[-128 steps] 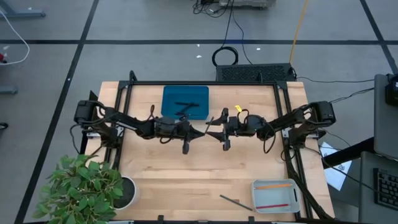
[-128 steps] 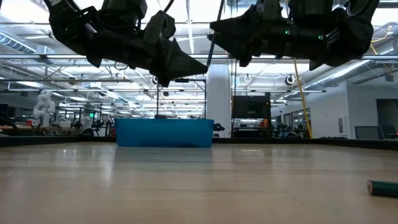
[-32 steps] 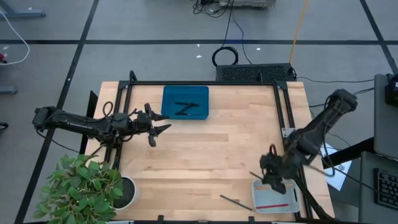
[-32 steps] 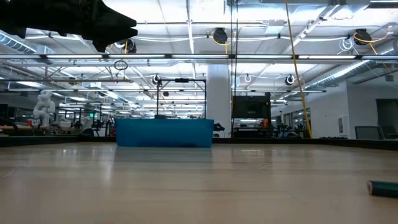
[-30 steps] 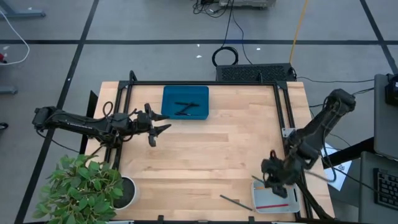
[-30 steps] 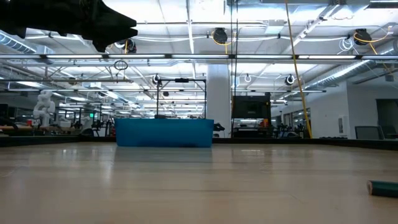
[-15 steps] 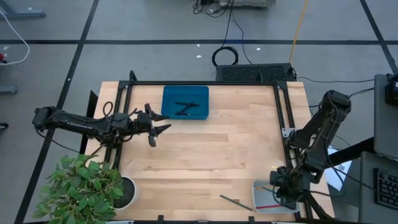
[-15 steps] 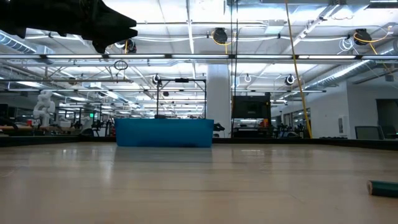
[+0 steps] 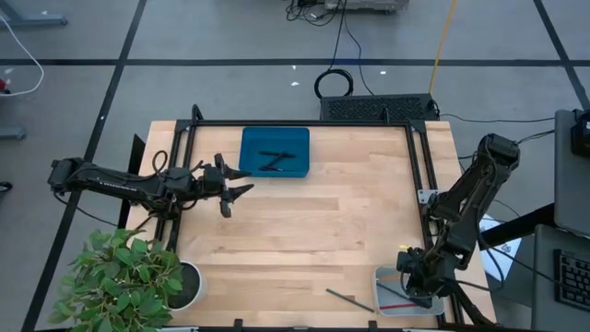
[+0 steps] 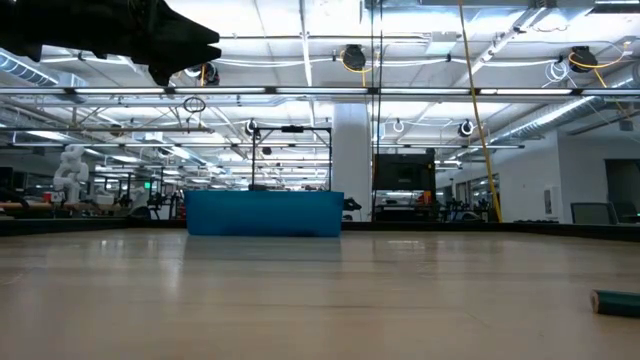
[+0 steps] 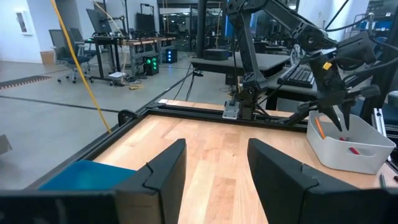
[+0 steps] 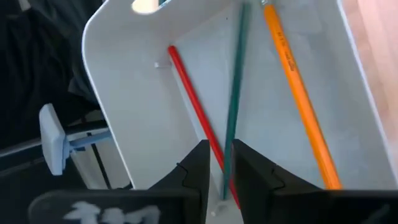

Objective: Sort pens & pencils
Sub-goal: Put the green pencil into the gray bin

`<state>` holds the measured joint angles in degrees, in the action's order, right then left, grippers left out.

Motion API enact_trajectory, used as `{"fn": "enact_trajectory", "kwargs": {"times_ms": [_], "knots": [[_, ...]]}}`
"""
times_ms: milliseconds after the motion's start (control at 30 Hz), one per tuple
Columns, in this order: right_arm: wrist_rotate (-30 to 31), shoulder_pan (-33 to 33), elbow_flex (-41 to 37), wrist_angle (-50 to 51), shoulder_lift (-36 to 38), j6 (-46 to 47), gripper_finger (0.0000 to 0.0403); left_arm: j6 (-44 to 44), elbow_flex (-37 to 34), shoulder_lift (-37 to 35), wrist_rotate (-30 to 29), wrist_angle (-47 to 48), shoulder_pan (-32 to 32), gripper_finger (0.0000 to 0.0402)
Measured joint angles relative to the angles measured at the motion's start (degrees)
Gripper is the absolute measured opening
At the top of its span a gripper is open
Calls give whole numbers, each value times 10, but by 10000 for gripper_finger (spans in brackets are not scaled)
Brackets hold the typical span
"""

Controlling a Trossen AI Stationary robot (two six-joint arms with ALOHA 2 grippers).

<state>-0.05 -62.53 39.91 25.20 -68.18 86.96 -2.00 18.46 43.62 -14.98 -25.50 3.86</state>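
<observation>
My right gripper (image 9: 413, 286) (image 12: 221, 149) hangs slanting down into the white tray (image 9: 378, 293) at the table's near right. A dark green pencil (image 12: 235, 93) lies between its slightly parted fingers and runs to the tray's left wall. It lies beside an orange pencil (image 12: 298, 106) and crosses a red pencil (image 12: 193, 99). The blue tray (image 9: 249, 138) at the far middle holds black pens (image 9: 274, 159). My left gripper (image 9: 230, 194) (image 11: 214, 168) waits open and level, left of the blue tray. My right gripper has the dark green pencil's near end (image 12: 226, 163) between its fingers, which come from above, slanting down, and lie along the pencil. The gap looks wider than the pencil. I cannot tell whether a finger touches it.
A dark grey stick (image 9: 348, 298) lies on the table just left of the white tray, and its end (image 10: 615, 300) shows in the low view. A potted plant (image 9: 129, 277) stands at the near left corner. Bare wood lies across the middle.
My right gripper has gone toward the table's near right and down, from beside my left gripper into the white tray. It rolled its wrist as it went and took the dark green pencil along.
</observation>
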Motion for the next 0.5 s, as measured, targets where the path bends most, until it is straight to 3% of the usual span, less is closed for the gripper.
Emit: {"fn": "enact_trajectory", "kwargs": {"times_ms": [200,500], "knots": [[0,11,-11,-7,0,23,65,-1,0,0,0,0,0,175],[3,20,-11,-92,51,-48,48,-4,0,0,0,1,0,175]]}}
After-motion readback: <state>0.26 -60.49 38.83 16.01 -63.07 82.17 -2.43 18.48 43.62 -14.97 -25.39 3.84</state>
